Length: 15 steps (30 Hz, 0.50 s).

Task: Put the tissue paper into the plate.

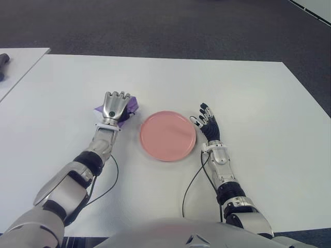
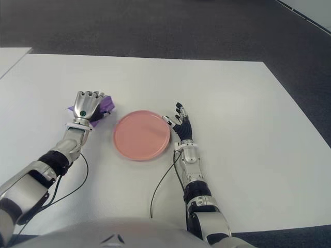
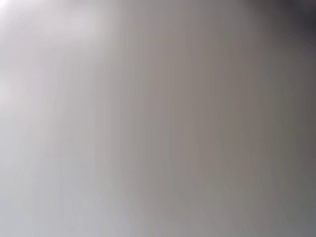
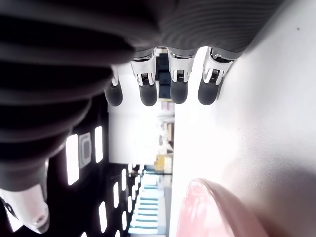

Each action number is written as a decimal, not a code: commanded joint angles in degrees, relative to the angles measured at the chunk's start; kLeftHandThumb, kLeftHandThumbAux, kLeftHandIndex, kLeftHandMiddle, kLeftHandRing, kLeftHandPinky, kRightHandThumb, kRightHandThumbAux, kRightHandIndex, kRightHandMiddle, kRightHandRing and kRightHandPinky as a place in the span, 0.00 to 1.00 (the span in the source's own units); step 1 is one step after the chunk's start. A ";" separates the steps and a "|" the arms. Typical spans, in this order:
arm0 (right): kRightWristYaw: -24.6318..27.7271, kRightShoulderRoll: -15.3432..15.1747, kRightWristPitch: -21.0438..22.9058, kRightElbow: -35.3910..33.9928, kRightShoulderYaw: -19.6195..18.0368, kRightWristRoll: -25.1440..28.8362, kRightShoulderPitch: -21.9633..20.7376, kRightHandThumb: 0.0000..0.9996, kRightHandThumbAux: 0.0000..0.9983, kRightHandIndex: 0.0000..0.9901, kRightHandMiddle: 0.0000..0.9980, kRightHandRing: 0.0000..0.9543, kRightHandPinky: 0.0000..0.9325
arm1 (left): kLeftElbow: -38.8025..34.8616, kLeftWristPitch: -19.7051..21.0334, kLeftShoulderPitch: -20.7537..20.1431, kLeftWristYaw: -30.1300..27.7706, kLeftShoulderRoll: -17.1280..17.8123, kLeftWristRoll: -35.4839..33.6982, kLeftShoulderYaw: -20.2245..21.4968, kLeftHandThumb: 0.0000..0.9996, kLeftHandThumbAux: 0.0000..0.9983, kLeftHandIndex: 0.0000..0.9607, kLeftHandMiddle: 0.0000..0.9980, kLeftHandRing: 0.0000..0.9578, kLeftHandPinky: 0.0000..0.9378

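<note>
Nearest the robot's body, two dark cables (image 1: 192, 188) trail over the white table (image 1: 258, 103) from the forearms; farther out sits the right hand (image 1: 208, 124), just beside the right edge of the pink plate (image 1: 168, 135), fingers extended and loosely spread, holding nothing; whether it touches the plate rim cannot be told from the eye views.

Level with it on the other side of the plate, slightly farther out, is the left hand (image 1: 116, 106), palm down, knuckles up, fingers curled over the purple tissue paper (image 1: 131, 105); the tissue is just left of the plate, outside it, purple edges poking out on both sides of the hand; the hand covers and touches it; whether the curled fingers actually pinch it cannot be told.

The plate holds nothing.

Farthest out: dark carpet (image 1: 155, 26) beyond the table's far edge; at the far left, the corner of a second white table (image 1: 15, 62) with a dark object (image 1: 3, 64) on it, seen only in the left eye view.

Right wrist view adds four dark fingertips (image 4: 143, 94) straight and apart, thumb (image 4: 29, 212) off to one side, and the plate's pink rim close by; left wrist view is a featureless grey blur and shows nothing of its hand.
</note>
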 commanded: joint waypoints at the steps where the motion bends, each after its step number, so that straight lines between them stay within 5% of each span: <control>1: -0.11 0.26 3.01 4.19 -0.42 0.59 4.43 0.13 0.64 0.00 0.00 0.00 0.00 | -2.36 0.11 -0.30 1.28 0.97 0.44 1.19 0.75 0.69 0.46 0.84 0.89 0.92; 15: -1.71 0.77 5.73 -0.25 -0.03 -0.17 5.70 0.14 0.61 0.00 0.00 0.00 0.00 | -17.97 0.02 -0.10 -0.94 1.79 0.93 5.20 0.75 0.69 0.46 0.84 0.89 0.92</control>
